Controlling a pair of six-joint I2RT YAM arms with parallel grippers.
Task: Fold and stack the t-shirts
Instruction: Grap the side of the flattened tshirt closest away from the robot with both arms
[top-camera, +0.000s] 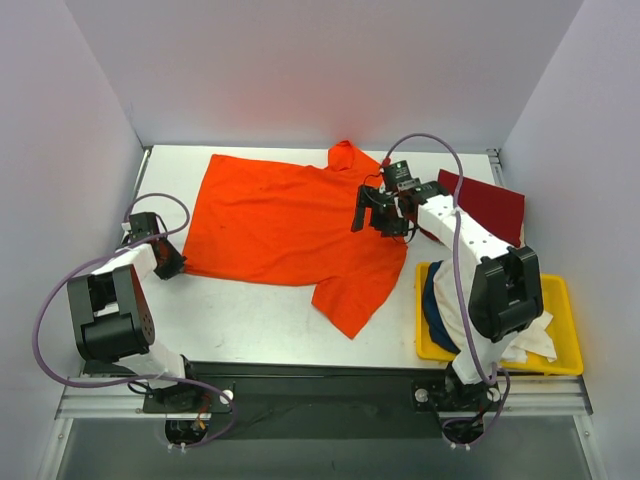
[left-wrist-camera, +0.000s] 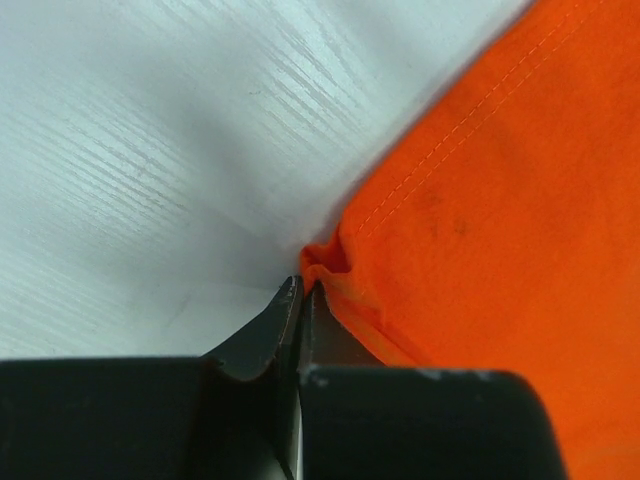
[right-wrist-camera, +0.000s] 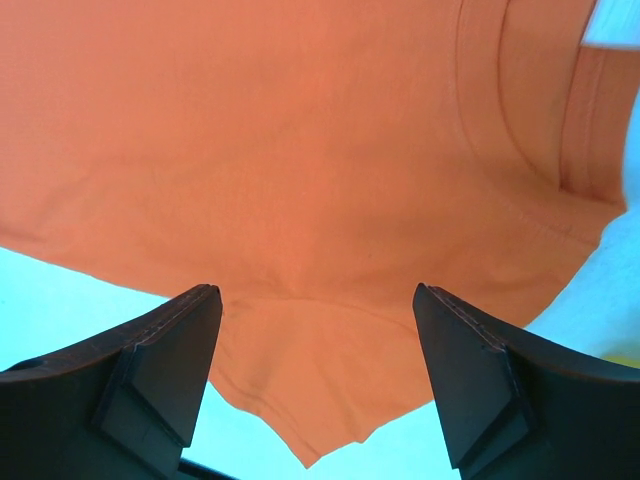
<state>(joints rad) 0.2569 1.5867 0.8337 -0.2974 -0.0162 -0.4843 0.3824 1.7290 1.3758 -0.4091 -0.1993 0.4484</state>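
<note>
Top external view is showing the orange t-shirt (top-camera: 280, 225) lying spread flat across the table (top-camera: 250, 320), presumably laid out for folding. The left gripper (left-wrist-camera: 303, 290) is sitting at the shirt's near left hem corner, jaws pressed together and apparently nipping a pucker of cloth, likely to carry that corner over. The right gripper (top-camera: 372, 218) is hovering spread wide above the shirt's right shoulder, holding nothing. A dark red t-shirt (top-camera: 490, 208) is lying far right, partly hidden by the right arm. That arm is also covering part of the yellow bin (top-camera: 565, 320), so the navy and white cloth inside is proving hard to count.
</note>
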